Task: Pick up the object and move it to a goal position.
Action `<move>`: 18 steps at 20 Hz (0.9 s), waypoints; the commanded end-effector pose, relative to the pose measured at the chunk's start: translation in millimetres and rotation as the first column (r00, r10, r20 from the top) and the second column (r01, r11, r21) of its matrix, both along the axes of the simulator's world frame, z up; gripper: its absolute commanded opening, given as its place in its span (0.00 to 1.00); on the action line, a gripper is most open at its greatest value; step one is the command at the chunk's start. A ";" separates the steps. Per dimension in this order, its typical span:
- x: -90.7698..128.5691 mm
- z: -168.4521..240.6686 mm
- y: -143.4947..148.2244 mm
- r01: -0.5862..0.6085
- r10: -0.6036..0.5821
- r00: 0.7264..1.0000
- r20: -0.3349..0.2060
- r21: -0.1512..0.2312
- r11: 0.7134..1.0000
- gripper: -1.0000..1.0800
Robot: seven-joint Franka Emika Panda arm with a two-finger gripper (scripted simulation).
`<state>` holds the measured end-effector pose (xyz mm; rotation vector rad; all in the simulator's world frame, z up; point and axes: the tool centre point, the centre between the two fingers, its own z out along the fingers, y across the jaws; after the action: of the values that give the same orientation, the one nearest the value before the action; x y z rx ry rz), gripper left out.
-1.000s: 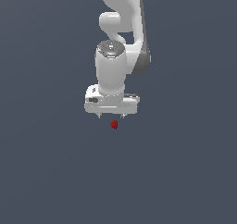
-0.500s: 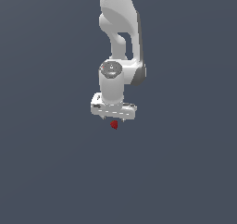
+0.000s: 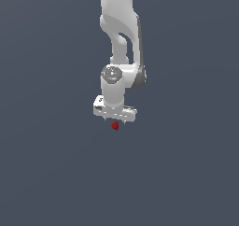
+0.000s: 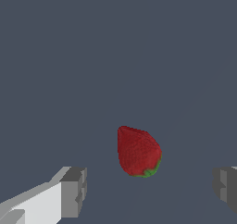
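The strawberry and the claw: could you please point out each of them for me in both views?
strawberry (image 4: 138, 152), wrist view, middle of its red body.
strawberry (image 3: 115, 125), exterior view, its centre.
claw (image 4: 150, 193), wrist view, midway between its fingertips.
claw (image 3: 115, 121), exterior view, between its fingertips.

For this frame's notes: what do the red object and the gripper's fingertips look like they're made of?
The strawberry looks like soft fruit: deep red, faintly mottled skin with a matte finish and a green leafy rim at one end, though it is only a render. The gripper, open, has fingertips that read as matte grey, blocky pads, perhaps rubber or plastic, on a smooth white shell that looks like painted plastic or metal.
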<state>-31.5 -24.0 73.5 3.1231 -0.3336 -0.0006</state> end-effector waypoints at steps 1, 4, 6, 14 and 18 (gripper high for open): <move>-0.1 -2.5 0.2 0.000 0.000 1.000 0.000 0.000 1.000 0.96; -0.5 -11.6 -0.1 0.001 -0.001 1.000 0.000 0.000 1.000 0.96; -1.1 -21.0 0.0 0.002 -0.002 1.000 0.000 0.000 1.000 0.96; -1.3 -49.9 0.1 0.005 -0.005 1.000 0.000 0.001 1.000 0.96; -1.1 -50.9 0.1 0.005 -0.005 1.000 0.000 0.001 1.000 0.00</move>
<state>-32.8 -24.0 23.0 3.1227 -0.3420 -0.0010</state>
